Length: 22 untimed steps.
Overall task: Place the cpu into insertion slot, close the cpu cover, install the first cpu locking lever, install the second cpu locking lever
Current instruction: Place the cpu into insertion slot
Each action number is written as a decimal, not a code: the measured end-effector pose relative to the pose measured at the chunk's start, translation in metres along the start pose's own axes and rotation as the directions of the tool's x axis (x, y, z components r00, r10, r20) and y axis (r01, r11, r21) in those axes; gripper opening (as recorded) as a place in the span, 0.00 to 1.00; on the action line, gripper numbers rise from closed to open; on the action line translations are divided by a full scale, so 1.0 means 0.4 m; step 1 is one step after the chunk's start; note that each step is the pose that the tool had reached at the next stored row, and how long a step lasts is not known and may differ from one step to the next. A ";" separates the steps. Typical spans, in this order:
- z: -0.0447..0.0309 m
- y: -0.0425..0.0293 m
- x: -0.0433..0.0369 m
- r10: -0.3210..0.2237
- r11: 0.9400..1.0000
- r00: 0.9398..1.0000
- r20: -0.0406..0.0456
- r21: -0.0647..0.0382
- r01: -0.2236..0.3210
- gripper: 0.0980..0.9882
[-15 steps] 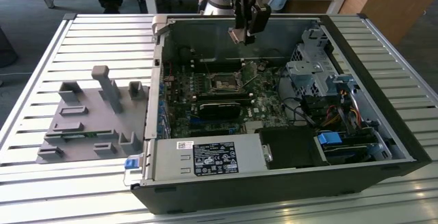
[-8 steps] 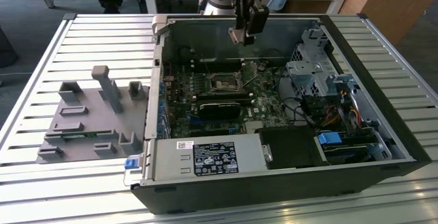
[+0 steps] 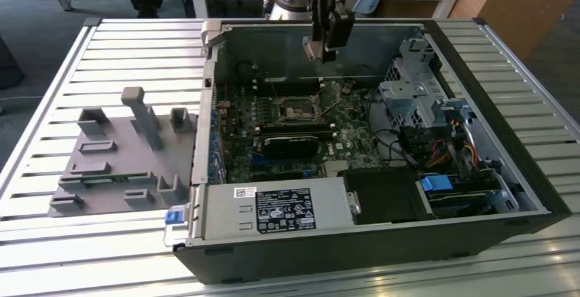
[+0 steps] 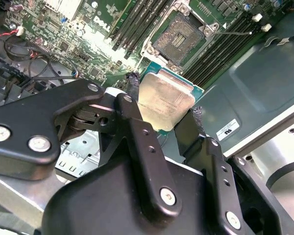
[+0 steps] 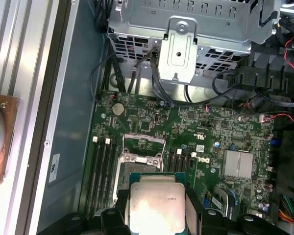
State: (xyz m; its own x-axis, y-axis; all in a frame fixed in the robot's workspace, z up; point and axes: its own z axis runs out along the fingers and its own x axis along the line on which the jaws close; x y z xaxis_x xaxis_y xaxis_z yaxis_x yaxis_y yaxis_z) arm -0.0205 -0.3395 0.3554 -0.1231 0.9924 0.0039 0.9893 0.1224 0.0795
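The small flat square cpu (image 4: 161,93), with a pale silver-grey metal top on a thin green base, was seen pinched between the two fingers (image 4: 133,87) of the black linkage gripper (image 4: 164,101). The pincer was closed on the chip's two opposite edges. The chip was held in the air over the green circuit board (image 5: 210,127) and had not been seated. In both wrist views the insertion slot (image 4: 179,38), a square socket with a dark centre and a silvery metal rim, was seen bare and apart from the chip. In the exterior view the gripper (image 3: 324,45) was hung above the open black computer case (image 3: 363,256), over the far part of the board, and the slot (image 3: 297,111) was seen lower down. The case was set on a slatted aluminium table (image 3: 54,256), beside a grey moulded fixture tray (image 3: 109,168). The chip was judged light, thin and stiff, with a smooth lid likely to slip under a loose pinch. Its underside contacts and the socket's contacts were judged fragile. The edge grip was judged right: opposite sides of the green base, gentle pressure, underside untouched, chip kept level.
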 end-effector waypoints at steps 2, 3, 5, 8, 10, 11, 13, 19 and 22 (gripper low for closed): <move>0.004 0.000 0.000 0.001 1.000 1.000 0.001 0.000 -0.001 0.49; 0.006 0.000 0.000 0.002 1.000 1.000 0.002 0.000 -0.002 0.49; 0.009 -0.001 0.000 0.009 1.000 1.000 0.005 0.000 -0.009 0.49; 0.014 -0.001 0.002 0.024 1.000 1.000 0.012 0.001 -0.024 0.49; 0.018 -0.002 0.003 0.028 1.000 1.000 0.012 0.001 -0.028 0.49; 0.020 -0.002 0.004 0.028 1.000 1.000 0.013 0.001 -0.028 0.49; 0.024 -0.003 0.004 0.029 1.000 1.000 0.013 0.001 -0.029 0.49; 0.034 -0.005 0.005 0.030 1.000 0.999 0.013 0.001 -0.030 0.49; 0.039 -0.006 0.005 0.030 1.000 0.999 0.013 0.001 -0.030 0.49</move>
State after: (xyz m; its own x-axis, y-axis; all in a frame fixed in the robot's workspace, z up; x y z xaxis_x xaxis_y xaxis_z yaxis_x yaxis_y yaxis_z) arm -0.0220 -0.3375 0.3397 -0.0923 0.9957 -0.0067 0.9926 0.0926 0.0783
